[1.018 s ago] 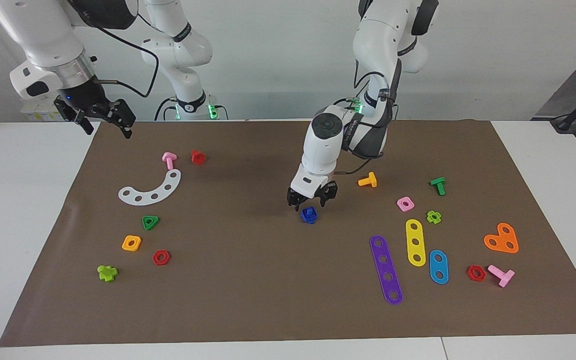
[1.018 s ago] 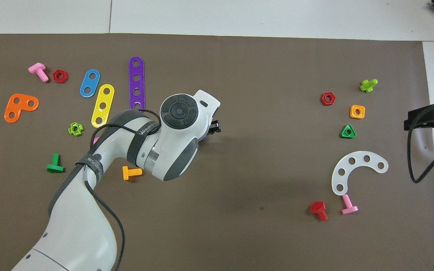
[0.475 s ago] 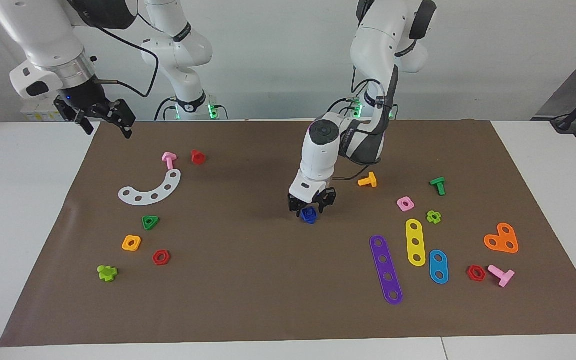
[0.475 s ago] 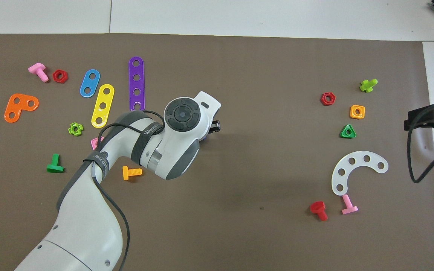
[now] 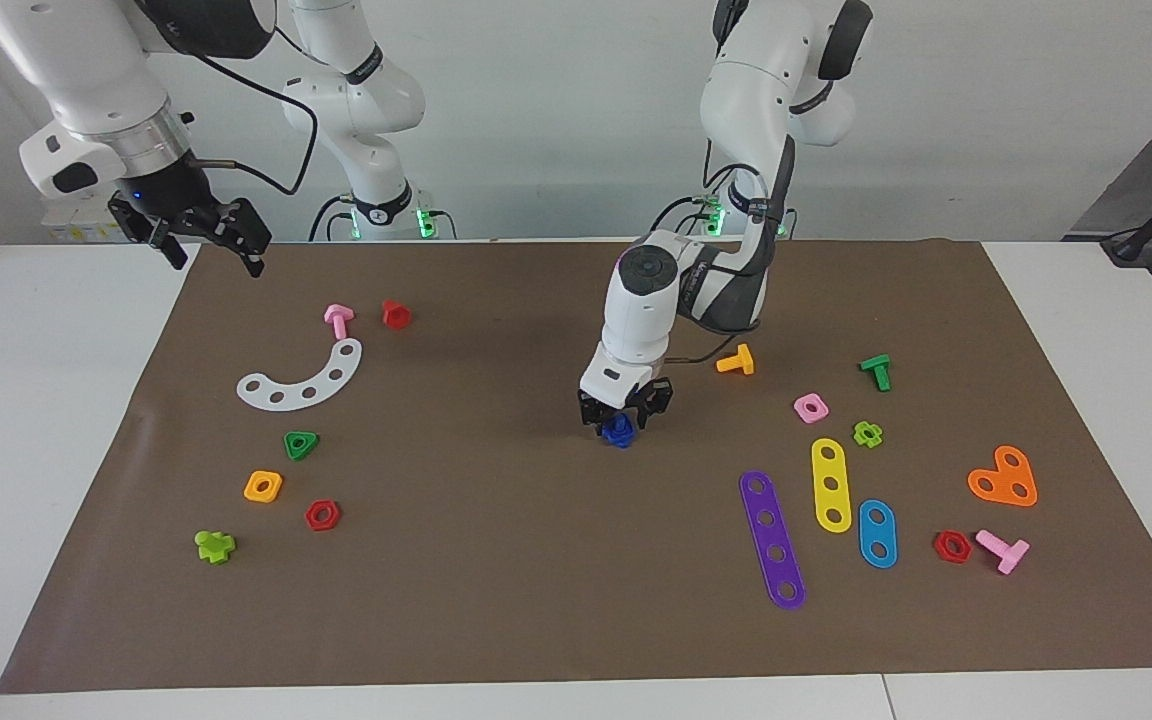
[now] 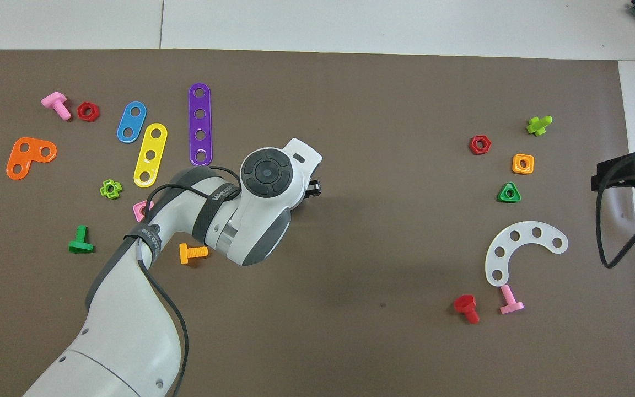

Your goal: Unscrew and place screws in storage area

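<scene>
Brown paper mat spread over a white table, with small plastic toy parts scattered toward both ends.

Item 1: small dark-blue plastic toy bolt, resting on the mat near its middle, nearer to the robots than the purple 4-hole plastic strip. In the overhead view the arm's wrist hides it.

Item 2: left gripper, lowered straight down onto the dark-blue bolt, jaws on either side of its top. Whether they already pinch it or only bracket it cannot be told.

Item 3: right gripper, waiting raised over the mat's edge at the right arm's end of the table, jaws spread, nothing in them. Only its dark body and cable show at the edge of the overhead view.

Item 4, toward the left arm's end: orange plastic bolt, green plastic bolt, pink square nut, lime flower-shaped nut, yellow 3-hole strip, blue 2-hole strip, orange heart-shaped plate, red hexagonal nut, pink bolt.

Item 5, toward the right arm's end: white curved 5-hole plate, second pink bolt, red bolt, green triangular nut, orange square nut, second red hexagonal nut, lime bolt
</scene>
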